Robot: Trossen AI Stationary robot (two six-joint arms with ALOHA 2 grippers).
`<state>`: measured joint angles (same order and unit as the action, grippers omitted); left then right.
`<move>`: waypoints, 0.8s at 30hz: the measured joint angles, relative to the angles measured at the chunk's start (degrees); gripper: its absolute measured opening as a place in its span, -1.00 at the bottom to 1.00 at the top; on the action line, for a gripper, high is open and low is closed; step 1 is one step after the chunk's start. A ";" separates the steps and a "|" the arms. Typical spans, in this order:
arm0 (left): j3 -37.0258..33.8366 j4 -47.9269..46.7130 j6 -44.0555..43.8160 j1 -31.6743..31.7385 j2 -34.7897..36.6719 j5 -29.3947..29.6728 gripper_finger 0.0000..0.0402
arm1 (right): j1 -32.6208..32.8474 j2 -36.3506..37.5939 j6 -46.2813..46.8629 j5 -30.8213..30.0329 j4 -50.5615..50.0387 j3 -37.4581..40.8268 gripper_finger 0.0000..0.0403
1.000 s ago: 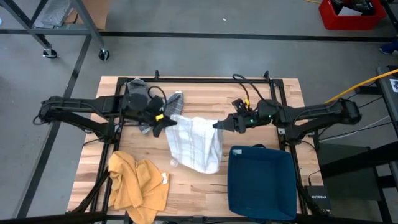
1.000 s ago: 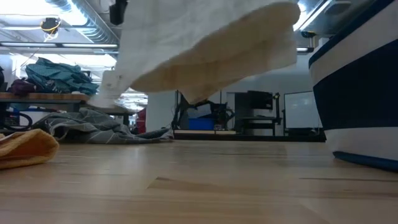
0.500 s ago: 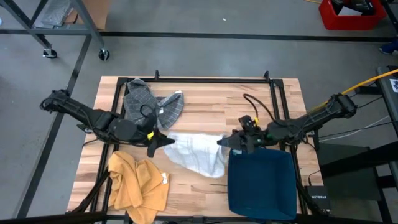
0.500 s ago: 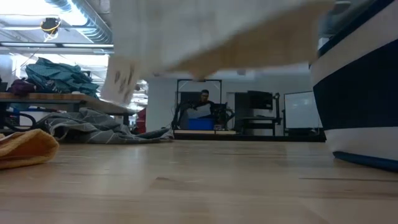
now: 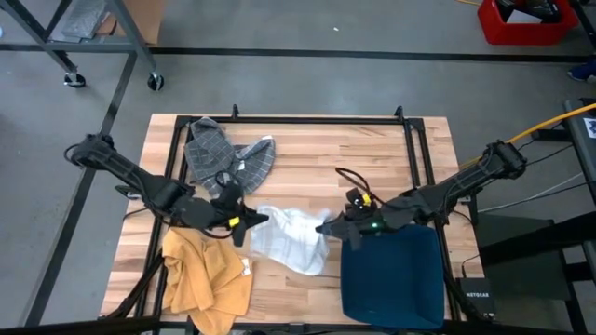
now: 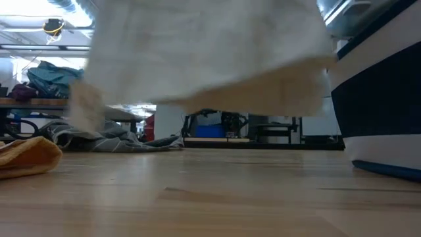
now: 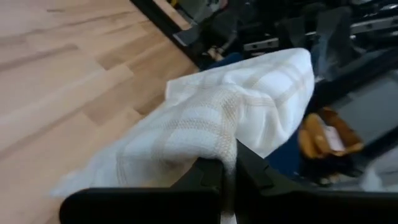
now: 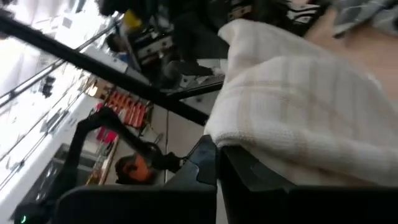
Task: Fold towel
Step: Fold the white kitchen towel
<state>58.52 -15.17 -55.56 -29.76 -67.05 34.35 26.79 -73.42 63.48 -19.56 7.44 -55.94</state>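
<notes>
A white towel (image 5: 291, 238) with faint checks hangs in the air over the table's near middle, strung between my two grippers. My left gripper (image 5: 250, 221) is shut on its left end and my right gripper (image 5: 325, 226) is shut on its right end. In the low view the towel (image 6: 210, 59) fills the top of the picture and its lower edge hangs clear of the wood. The left wrist view shows the towel (image 7: 236, 115) bunched ahead of the fingers, and the right wrist view shows the towel (image 8: 305, 106) likewise. My left gripper pinches the towel's left end (image 7: 225, 149) between its two shut fingers, coming nearly level from the table's left. Layers cannot be counted. The cloth sags slack toward the other gripper, clear of the table. My right gripper pinches the towel's right end (image 8: 235, 138) between its shut fingers, nearly level from the table's right. The cloth bunches ahead of the fingers and hangs slack, lifted off the table.
A yellow towel (image 5: 207, 275) lies crumpled at the near left. A grey towel (image 5: 222, 154) lies at the far left. A dark blue bin (image 5: 391, 275) stands at the near right, close under my right arm. Bare wood (image 5: 372, 154) lies at the far right.
Both grippers have carried the white towel toward the table's near edge, staying shut and about as far apart as before. The towel stays lifted clear and now hangs closer to the low camera, between the yellow towel and the blue bin.
</notes>
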 joint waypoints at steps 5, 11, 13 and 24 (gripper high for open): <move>-0.02 -4.99 -1.88 0.95 -0.29 5.68 -1.00 | -2.52 0.09 3.23 -3.91 -3.88 0.00 -0.98; -0.02 -10.36 -2.96 3.11 -0.24 9.59 -1.00 | -7.03 0.12 7.20 -5.47 -9.34 0.00 -0.98; -0.02 -11.21 -2.02 4.18 -0.24 10.66 -1.00 | -8.47 0.12 6.94 -5.78 -10.22 0.00 -0.98; -0.02 -10.61 10.99 16.59 -0.20 11.51 -1.00 | -19.08 0.14 -3.37 -1.27 -11.03 0.00 -0.97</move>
<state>58.50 -25.78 -44.57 -13.17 -67.25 45.86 7.70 -73.28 60.11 -20.83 -3.60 -55.94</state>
